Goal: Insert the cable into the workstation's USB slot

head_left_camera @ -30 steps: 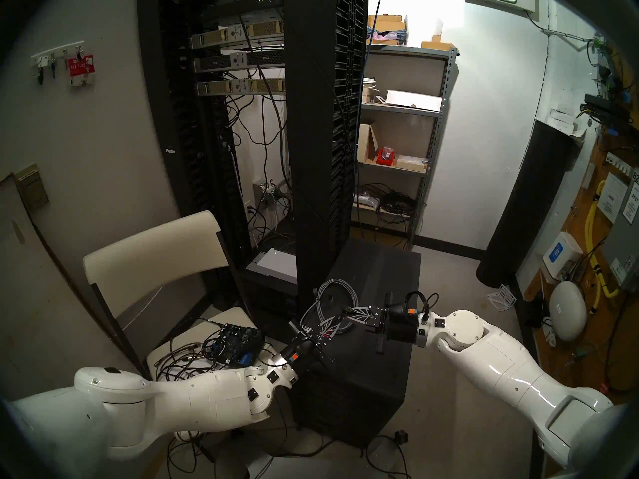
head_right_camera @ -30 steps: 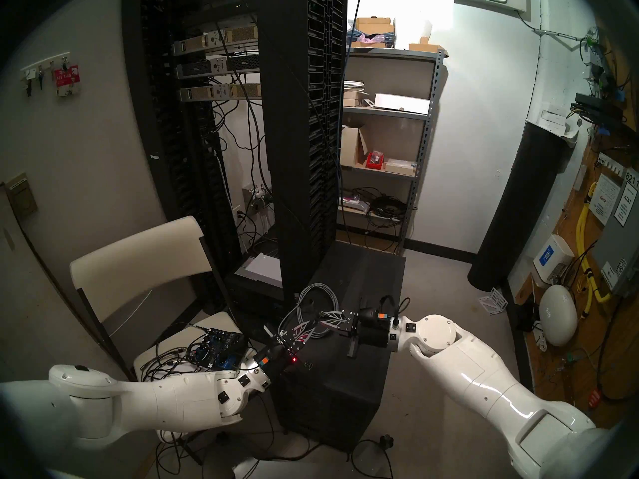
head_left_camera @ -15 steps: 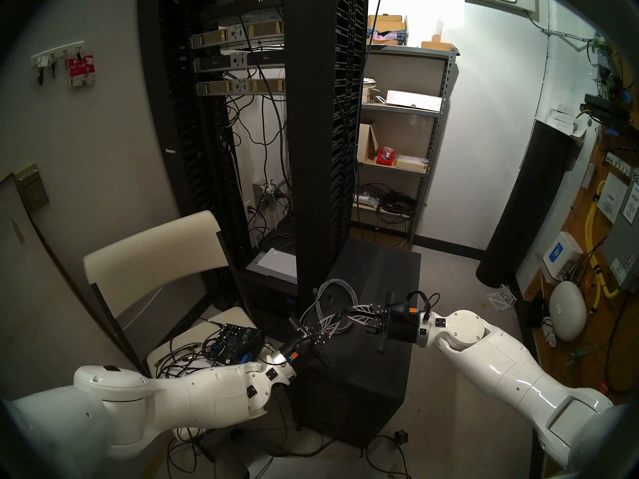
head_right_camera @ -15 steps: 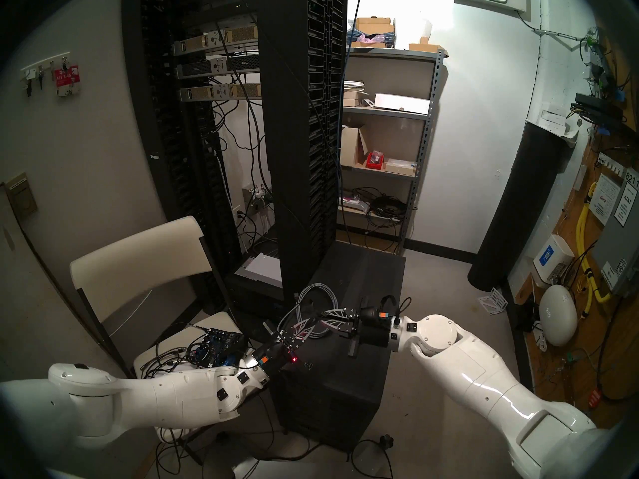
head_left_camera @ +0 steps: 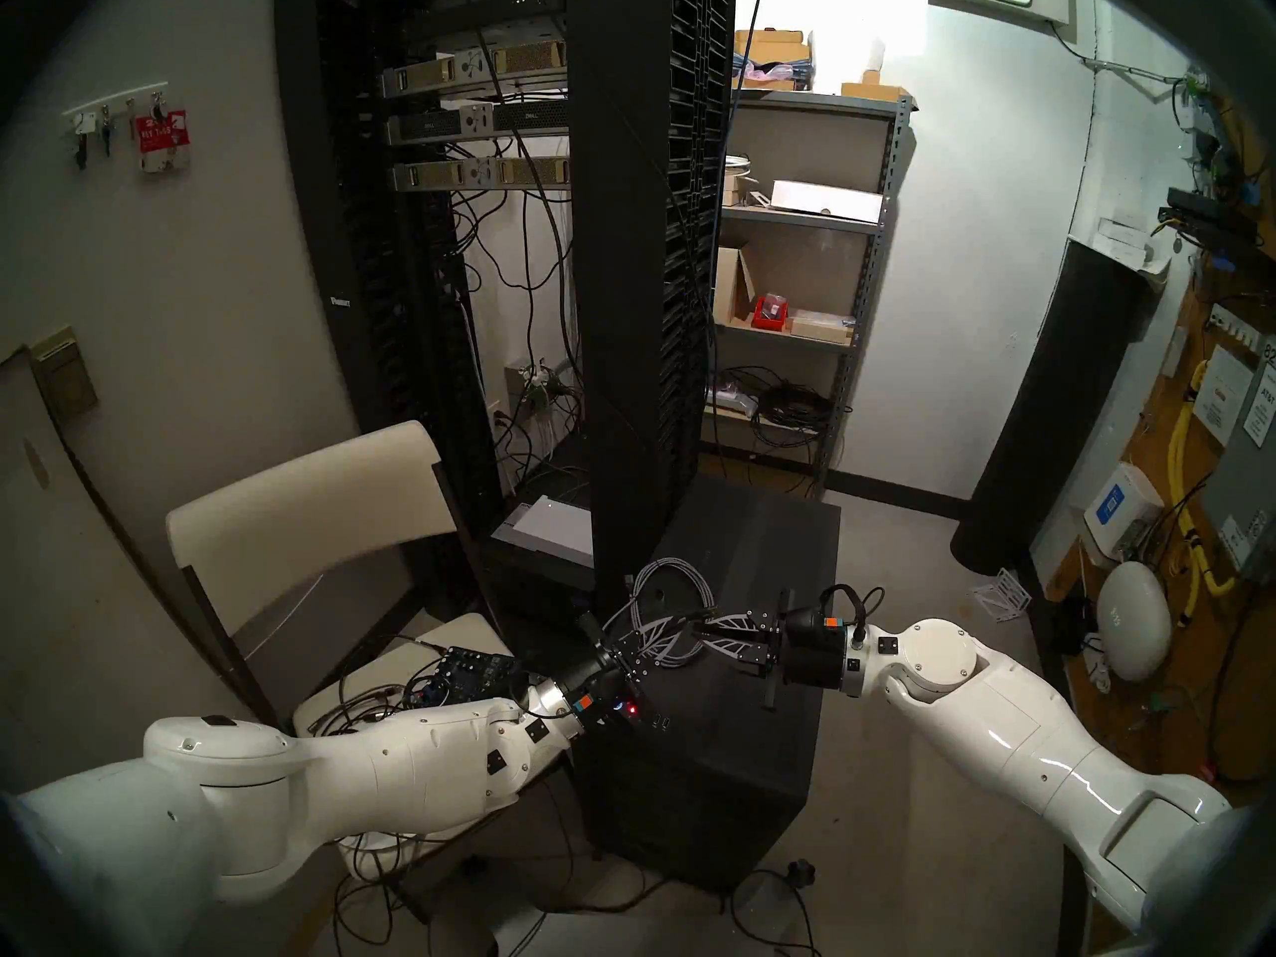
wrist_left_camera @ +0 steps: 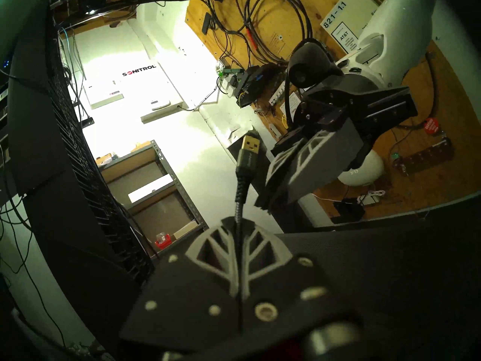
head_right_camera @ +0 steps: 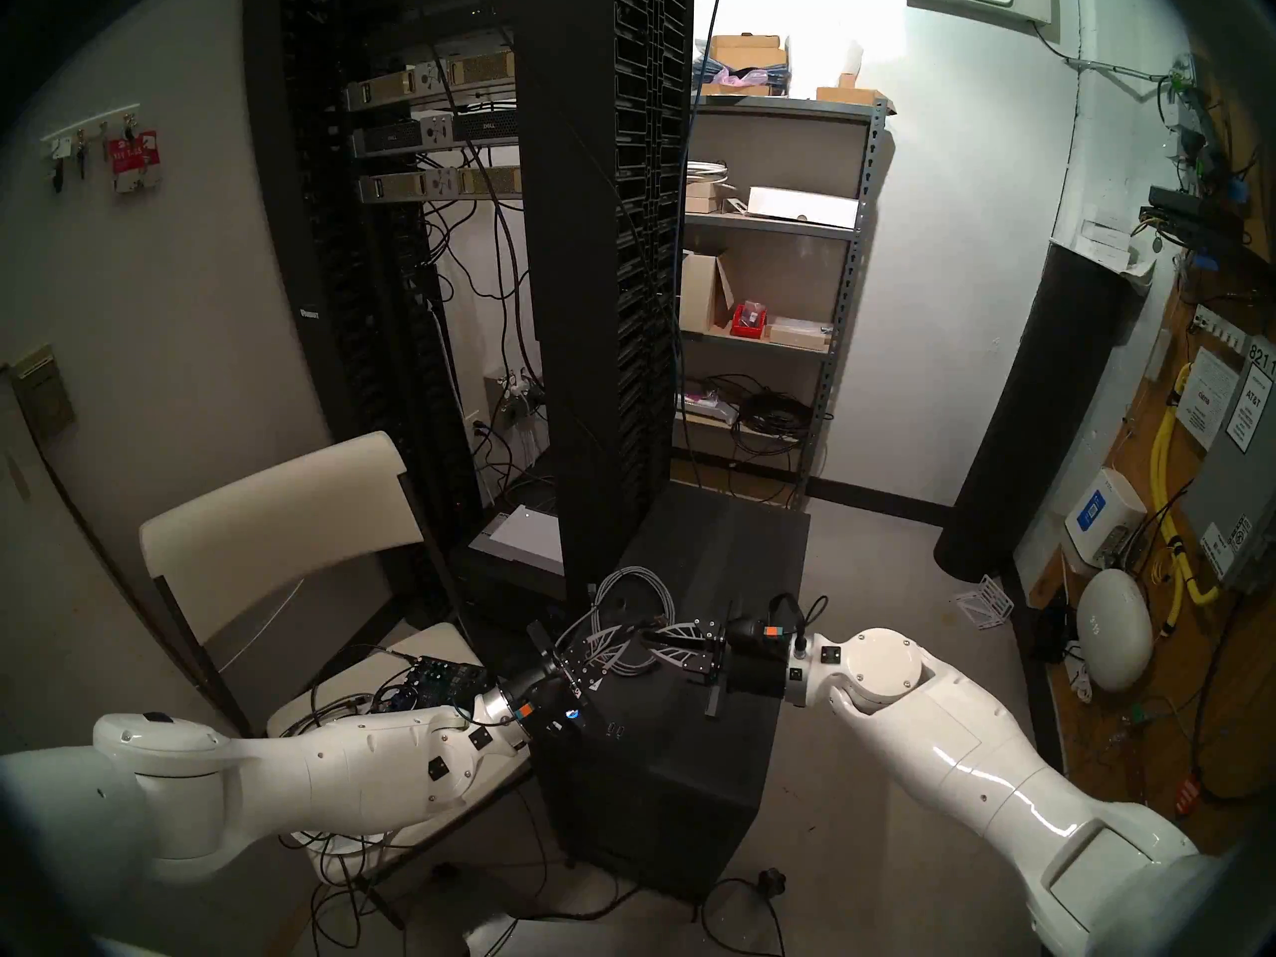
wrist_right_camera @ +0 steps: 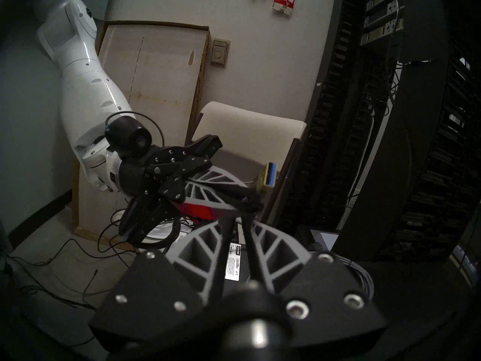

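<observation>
The workstation (head_left_camera: 725,728) is a black tower on the floor, with a blue light and a red LED (head_left_camera: 630,710) at its top front edge and small USB slots (head_left_camera: 661,722) beside them. The grey braided cable (head_left_camera: 673,589) lies coiled on its top. My left gripper (wrist_left_camera: 237,221) is shut on the cable just behind its gold plug (wrist_left_camera: 250,145), which sticks up free beyond the fingertips. My right gripper (wrist_right_camera: 238,221) faces it tip to tip, its fingers slightly apart and holding nothing. Above the top's front half, the left gripper (head_left_camera: 680,634) and right gripper (head_left_camera: 706,630) nearly meet.
A tall black server rack (head_left_camera: 642,244) stands right behind the workstation's left side. On my left, a cream chair (head_left_camera: 311,513) carries an audio mixer (head_left_camera: 476,672) and tangled black wires. A metal shelf (head_left_camera: 794,244) and a black cylinder (head_left_camera: 1056,410) stand further back.
The right gripper has opened, let go of the plug end and drawn back a little to the right. The left wrist has turned a little, still holding the cable.
</observation>
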